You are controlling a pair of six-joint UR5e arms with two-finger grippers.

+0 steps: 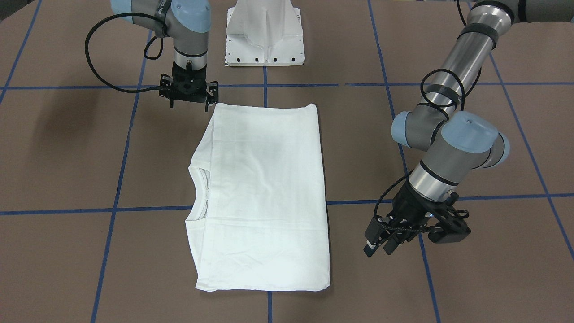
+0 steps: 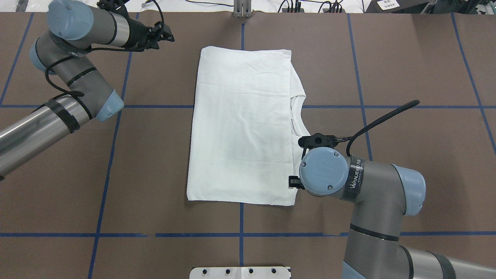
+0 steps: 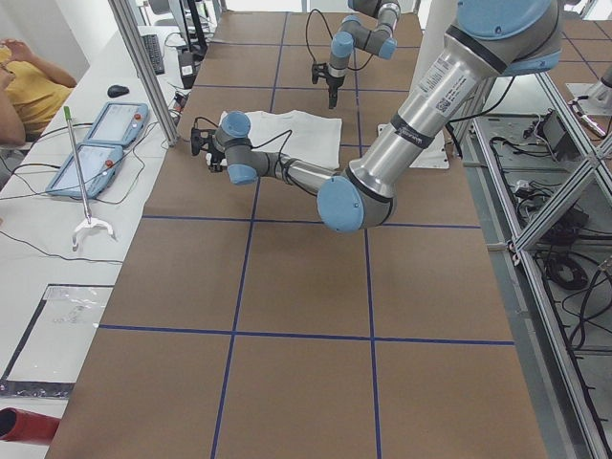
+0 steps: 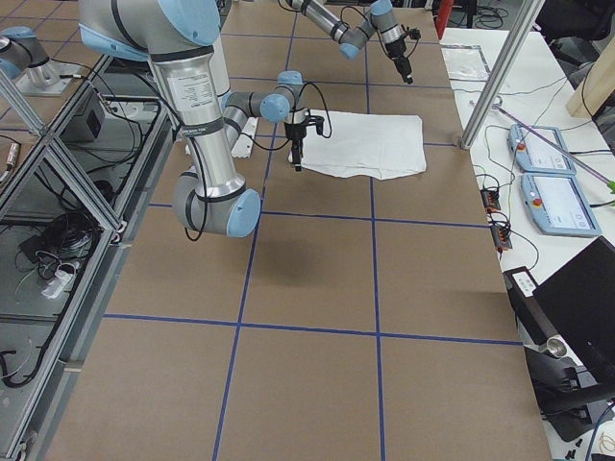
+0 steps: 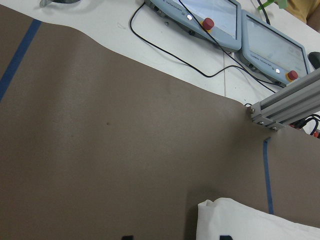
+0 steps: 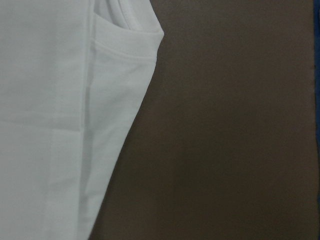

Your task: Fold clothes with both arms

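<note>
Left pincer (image 1: 379,249): released and empty. It hovers over the bare brown surface (image 1: 471,278).
Right pincer (image 1: 189,106): fingers spread, holding nothing, and poised low.
T-shirt (image 1: 264,193): lies flat between the two pincers, folded into a long rectangle. Its collar (image 1: 202,193) is on the edge that faces the right pincer. One corner is just beside the right pincer, and the diagonally opposite corner is near the left pincer.
Risk, uneven pinch: we judge that a pincer closing on the edge may catch only the top layer. The stacked layers would then peel apart and undo the fold.
Risk, missed corner: both pincers stand off the cloth. If either comes straight down, we think it would close on the bare surface.
Risk, skewed fold: the pincers sit at opposite corners. If they lift at different moments, the rectangle would probably twist or drag along the surface.
Risk, collar bunching: the loose cloth around the collar beside the right pincer could wrinkle if it is pushed rather than lifted.
Count, T-shirts: one.
Count, arms: two, each with one pincer.
Count, white pedestal base (image 1: 264,40): one.
Count, teach pendants (image 5: 200,15): two, beyond the left pincer and off the surface.
Count, person (image 3: 29,86): one, partly in view at the side.
</note>
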